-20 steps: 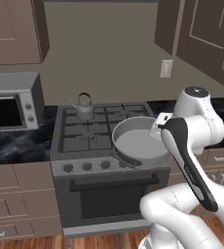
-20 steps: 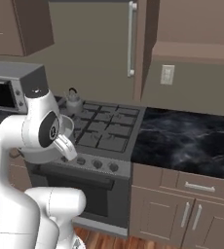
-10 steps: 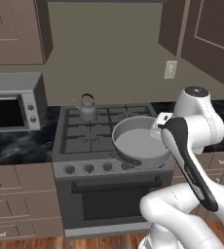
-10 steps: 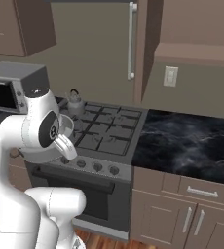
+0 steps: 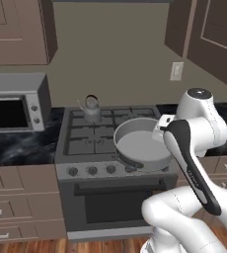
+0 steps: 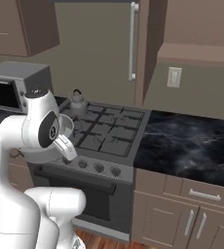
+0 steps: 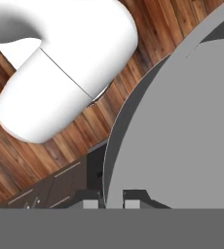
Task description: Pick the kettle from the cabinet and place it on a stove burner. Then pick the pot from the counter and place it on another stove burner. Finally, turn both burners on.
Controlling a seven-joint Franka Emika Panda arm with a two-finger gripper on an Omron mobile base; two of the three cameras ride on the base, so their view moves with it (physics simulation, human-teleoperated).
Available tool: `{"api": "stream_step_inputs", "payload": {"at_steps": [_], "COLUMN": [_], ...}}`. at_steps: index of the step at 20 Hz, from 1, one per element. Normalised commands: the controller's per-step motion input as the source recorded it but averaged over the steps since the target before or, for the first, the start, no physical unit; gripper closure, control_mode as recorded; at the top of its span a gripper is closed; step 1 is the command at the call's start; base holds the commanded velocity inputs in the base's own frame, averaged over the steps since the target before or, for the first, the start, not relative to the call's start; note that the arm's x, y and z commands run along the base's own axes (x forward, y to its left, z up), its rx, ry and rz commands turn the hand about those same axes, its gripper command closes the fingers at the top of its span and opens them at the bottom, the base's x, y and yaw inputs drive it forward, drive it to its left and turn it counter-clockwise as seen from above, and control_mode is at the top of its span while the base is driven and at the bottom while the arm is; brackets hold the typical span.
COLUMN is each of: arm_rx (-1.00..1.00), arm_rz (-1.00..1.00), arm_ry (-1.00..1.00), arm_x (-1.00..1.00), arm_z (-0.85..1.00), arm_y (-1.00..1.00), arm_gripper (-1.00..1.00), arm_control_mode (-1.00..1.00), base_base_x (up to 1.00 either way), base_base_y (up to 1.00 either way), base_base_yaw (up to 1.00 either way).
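I see the grey range (image 5: 120, 170) set between stretches of black marble counter (image 6: 192, 143), with brown wall cabinets (image 5: 17, 29) above and a microwave (image 5: 14, 106) on the counter to the range's left. The pot (image 5: 142, 146) hangs tilted in front of the range, its open side toward my left base camera. My gripper (image 7: 113, 198) is clenched on the pot's rim: in the hand view one fingertip sits either side of the thin grey wall (image 7: 115, 146). The kettle (image 5: 91, 108) stands upright on the back left burner, spout to the left, well apart from the pot. A row of round knobs (image 5: 108, 169) lines the front panel.
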Motion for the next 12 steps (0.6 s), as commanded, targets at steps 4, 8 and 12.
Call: {"api": "stream_step_inputs", "payload": {"at_steps": [4,8,12], "arm_rx": [0.00,0.00,0.00], "arm_rz": [0.00,0.00,0.00], "arm_ry": [0.00,0.00,0.00], "arm_x": [0.00,0.00,0.00], "arm_z": [0.00,0.00,0.00], "arm_y": [0.00,0.00,0.00], "arm_gripper": [1.00,1.00,1.00], "arm_control_mode": [1.00,1.00,1.00], "base_base_x": [0.31,0.21,0.03], "base_base_y": [-0.30,-0.41,-0.35], "base_base_yaw": [0.03,0.06,0.13]}}
